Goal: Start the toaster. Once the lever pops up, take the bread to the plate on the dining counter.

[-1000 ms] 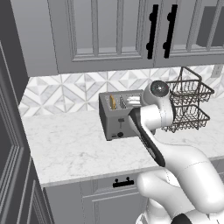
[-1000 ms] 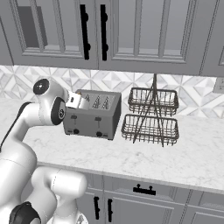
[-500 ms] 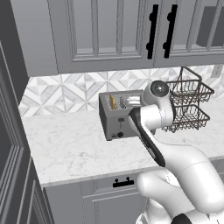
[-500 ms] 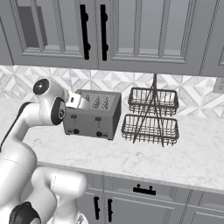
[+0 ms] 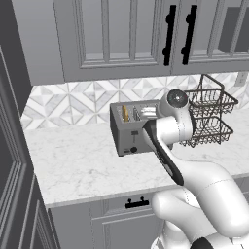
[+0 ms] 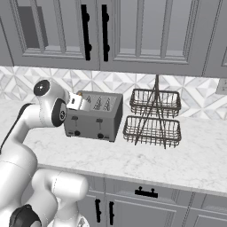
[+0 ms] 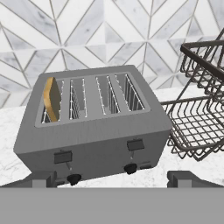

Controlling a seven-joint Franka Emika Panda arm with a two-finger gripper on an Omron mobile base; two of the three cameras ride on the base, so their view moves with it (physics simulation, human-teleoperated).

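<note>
Toaster [image 7: 94,127] on counter [image 5: 78,165]: boxy metal, likely heavy enough to stay put under a push. Bread [image 7: 52,99] in leftmost slot: thin, light, brittle; pinch its top edge. Left lever [image 7: 63,157]: small stiff tab, press from above. Claw [image 7: 111,180] wide open, empty, before toaster front.

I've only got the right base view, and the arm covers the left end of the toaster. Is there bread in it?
Observer: Yes. The hand view shows the bread standing in the leftmost slot of the toaster.
Operator: Is the gripper holding anything?
Observer: No. The gripper is open and empty, facing the toaster's front.
Operator: Is any other slot filled?
Observer: No, the other three slots look empty from the hand view.
</note>
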